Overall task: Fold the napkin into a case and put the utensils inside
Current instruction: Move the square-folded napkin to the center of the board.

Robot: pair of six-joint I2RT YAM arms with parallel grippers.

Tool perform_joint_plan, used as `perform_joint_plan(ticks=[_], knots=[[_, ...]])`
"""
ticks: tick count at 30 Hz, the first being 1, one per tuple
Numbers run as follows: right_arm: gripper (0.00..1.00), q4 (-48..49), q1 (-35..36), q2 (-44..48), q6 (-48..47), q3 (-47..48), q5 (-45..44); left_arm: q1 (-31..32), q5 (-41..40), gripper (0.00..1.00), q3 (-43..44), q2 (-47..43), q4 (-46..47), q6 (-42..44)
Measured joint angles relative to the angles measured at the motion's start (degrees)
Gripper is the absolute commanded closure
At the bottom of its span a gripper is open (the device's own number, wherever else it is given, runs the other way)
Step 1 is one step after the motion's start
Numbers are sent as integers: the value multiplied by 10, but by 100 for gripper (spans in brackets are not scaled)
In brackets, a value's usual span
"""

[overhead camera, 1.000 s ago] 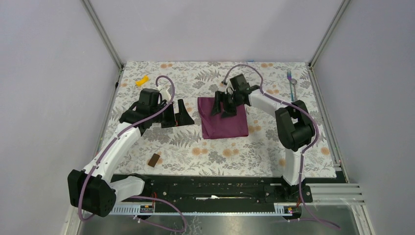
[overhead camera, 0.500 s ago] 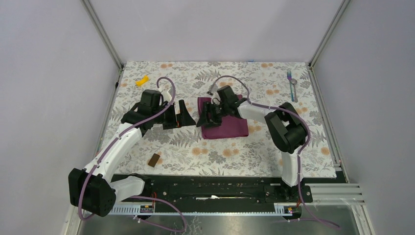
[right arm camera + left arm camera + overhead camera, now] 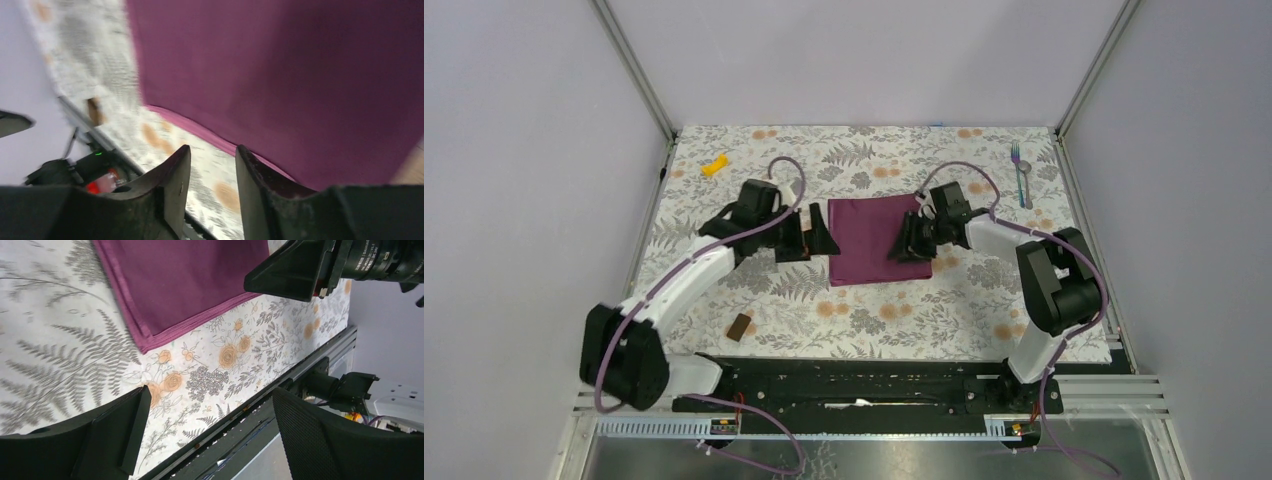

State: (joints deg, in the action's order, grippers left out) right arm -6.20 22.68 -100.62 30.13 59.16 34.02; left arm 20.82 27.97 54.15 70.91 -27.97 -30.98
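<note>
The plum napkin point(image 3: 869, 245) lies flat mid-table as a broad folded rectangle with layered edges point(image 3: 150, 335), not a slim case. My left gripper point(image 3: 821, 240) hovers just off its left edge, open and empty point(image 3: 209, 392). My right gripper point(image 3: 911, 240) hangs over the cloth's right part, its jaws partly apart with nothing between them point(image 3: 212, 155), a little in from the napkin's near edge point(image 3: 300, 75). The utensils point(image 3: 1021, 178), a fork and a spoon, lie together at the far right of the table, away from both grippers.
A small yellow piece point(image 3: 714, 166) lies at the far left. A brown block point(image 3: 740, 326) sits near the front left. The black base rail point(image 3: 854, 380) runs along the table's near edge, and frame posts stand at the back corners.
My right gripper has swung from the napkin's left part to its right part and narrowed its jaws. The left gripper has moved right, up to the napkin's left edge.
</note>
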Motion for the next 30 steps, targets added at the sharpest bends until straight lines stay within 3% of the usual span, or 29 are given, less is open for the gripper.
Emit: perform_joint_plan(ticks=[5,10,14,18,21,23,30], knots=[[63,-64,-18,17,-35,-64,-122,68,-12,3,67,141,16,-8],[66,-76,-61,27,-42,-68,-170,99,-19,3,170,246,26,-10],[60,-108,-135,-15,-45,-4,-212,101,-27,2,237,294,35,-12],[56,-135,-173,-105,-76,131,-291,98,-42,1,299,340,35,-7],[47,-146,-183,-178,-114,242,-275,85,-42,2,361,398,31,3],[39,-149,-181,-182,-125,254,-246,71,-38,3,391,436,29,10],[34,-145,-178,-45,-113,118,-188,40,-33,9,438,557,9,34]])
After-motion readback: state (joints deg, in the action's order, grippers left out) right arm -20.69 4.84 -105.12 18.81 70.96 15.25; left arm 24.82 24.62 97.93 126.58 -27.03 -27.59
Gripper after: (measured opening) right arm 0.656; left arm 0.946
